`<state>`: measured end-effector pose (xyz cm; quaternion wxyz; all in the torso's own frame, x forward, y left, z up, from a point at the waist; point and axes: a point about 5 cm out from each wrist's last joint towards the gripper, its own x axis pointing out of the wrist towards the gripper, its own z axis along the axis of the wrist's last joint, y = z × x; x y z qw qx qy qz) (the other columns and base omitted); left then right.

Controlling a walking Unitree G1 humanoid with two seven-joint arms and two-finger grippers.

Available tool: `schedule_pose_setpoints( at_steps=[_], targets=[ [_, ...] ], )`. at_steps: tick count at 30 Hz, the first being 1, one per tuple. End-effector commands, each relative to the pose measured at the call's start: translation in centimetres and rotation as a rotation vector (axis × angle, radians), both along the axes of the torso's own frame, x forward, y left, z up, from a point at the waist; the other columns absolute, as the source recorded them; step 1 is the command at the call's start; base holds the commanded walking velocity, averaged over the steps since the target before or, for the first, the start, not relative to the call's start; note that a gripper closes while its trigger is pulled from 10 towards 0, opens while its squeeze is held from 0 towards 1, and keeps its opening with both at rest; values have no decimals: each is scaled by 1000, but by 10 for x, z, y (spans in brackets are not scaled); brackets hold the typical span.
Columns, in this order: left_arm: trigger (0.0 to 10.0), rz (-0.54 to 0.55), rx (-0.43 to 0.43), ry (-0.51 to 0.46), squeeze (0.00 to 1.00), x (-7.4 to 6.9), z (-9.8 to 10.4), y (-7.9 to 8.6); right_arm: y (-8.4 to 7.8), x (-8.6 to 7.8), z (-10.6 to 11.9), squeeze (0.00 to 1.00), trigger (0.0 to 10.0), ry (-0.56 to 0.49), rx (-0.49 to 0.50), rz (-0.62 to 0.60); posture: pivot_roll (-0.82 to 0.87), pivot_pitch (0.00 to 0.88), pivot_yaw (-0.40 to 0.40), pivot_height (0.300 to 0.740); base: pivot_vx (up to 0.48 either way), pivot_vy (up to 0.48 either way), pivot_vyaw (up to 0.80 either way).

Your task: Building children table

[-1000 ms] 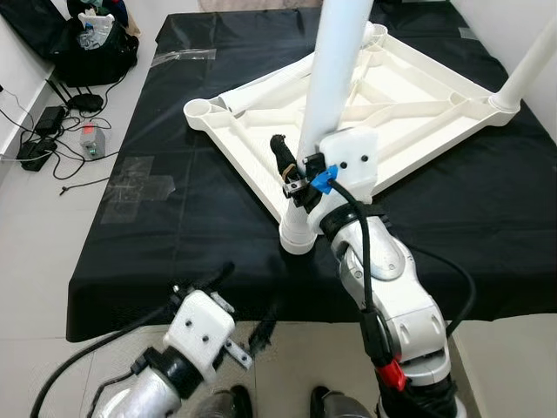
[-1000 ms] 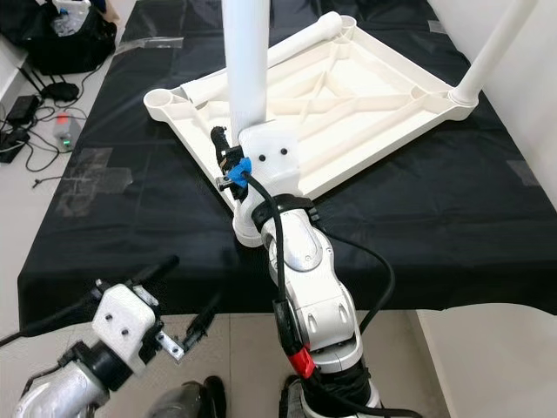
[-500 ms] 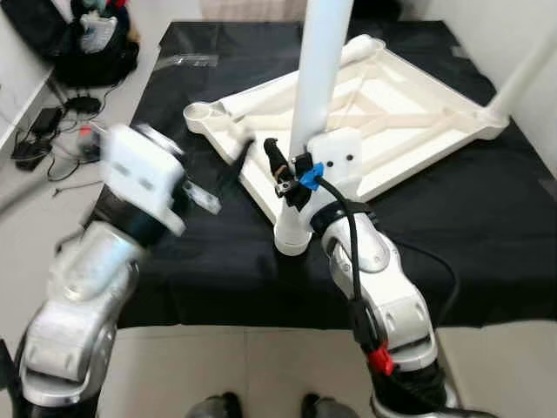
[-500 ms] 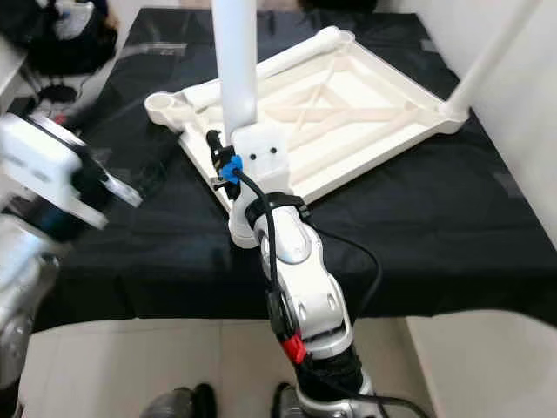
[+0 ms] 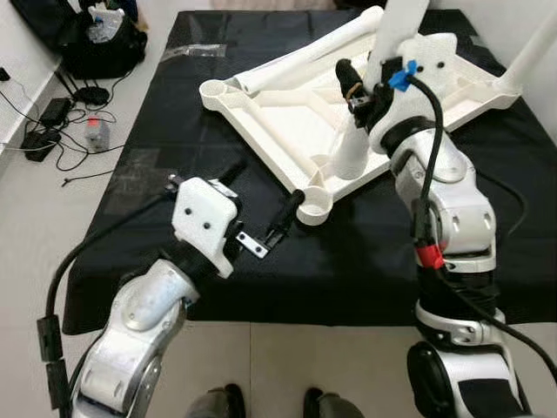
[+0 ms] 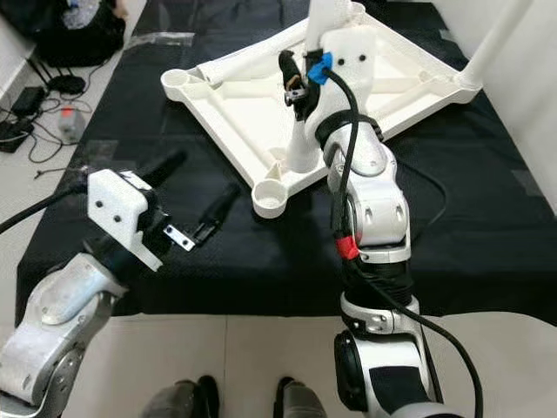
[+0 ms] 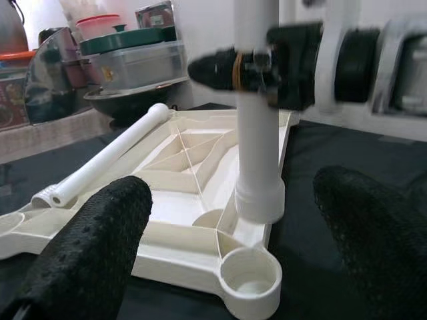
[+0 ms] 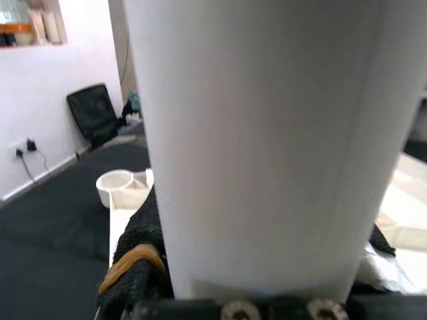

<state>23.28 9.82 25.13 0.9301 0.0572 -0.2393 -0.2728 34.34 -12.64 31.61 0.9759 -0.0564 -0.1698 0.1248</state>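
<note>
white plastic makes up the upturned table top [image 5: 305, 122], which lies underside up on a black cloth [image 5: 157, 174] spread over a work table. its ribs face upward and round sockets mark its corners. the nearest corner socket [image 5: 313, 209] sits bare at the edge closest to the robot, and another bare socket [image 5: 213, 89] shows at the corner on the robot's left.

the right gripper [image 5: 361, 83] is clamped around a white table leg [image 5: 352, 152], its black fingers pressed on either side of the tube, with a rubber band visible on one finger in the right wrist view. that leg stands tilted, its lower end over the inside of the table top just beyond the nearest corner socket, not seated in it. in the left wrist view the foot of the leg [image 7: 259, 193] hangs just above and behind the socket rim.

the left gripper [image 5: 261, 205] hovers over the black cloth just in front of the nearest corner, fingers spread wide and holding nothing; one fingertip [image 5: 291, 205] is just beside the socket's rim.

a second leg [image 5: 305, 52] lies flat along the far left edge of the table top, and a third leg [image 5: 535, 48] stands up from the corner on the robot's right. bags and cables [image 5: 61, 113] lie on the floor to the left.
</note>
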Motion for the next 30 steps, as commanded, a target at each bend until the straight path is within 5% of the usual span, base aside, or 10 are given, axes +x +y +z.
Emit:
schedule_pose_setpoints(
  at_steps=[1,7,12,16,18,20,24,30],
  targets=[
    [10000,-2,6,23,0,0,-3,1,7,-1,3,0,0,-22,-4,37,-11,141,-14,740,0,0,0],
    [10000,20,5,20,0,1,-2,5,23,0,-11,0,0,51,-38,132,-5,138,-18,740,0,0,0],
    [10000,36,-21,-12,0,4,7,6,26,-2,-11,0,0,-2,-108,157,-7,130,-18,740,0,0,0],
    [10000,59,-62,-103,0,13,34,13,21,-3,1,0,0,-79,-141,191,-5,117,-18,740,0,0,0],
    [10000,32,-74,-223,0,21,71,17,22,-5,13,0,0,-138,-168,262,1,100,-21,740,0,0,0],
    [10000,32,-74,-223,0,21,71,17,22,-5,13,0,0,-138,-168,262,1,100,-21,740,0,0,0],
    [10000,-100,-27,-333,0,25,108,4,34,-9,17,0,0,-174,-191,345,8,79,-17,740,0,0,0],
    [10000,-231,37,-354,59,22,114,-13,44,-11,13,0,0,-170,-193,383,9,73,-9,740,0,0,0]
  ],
)
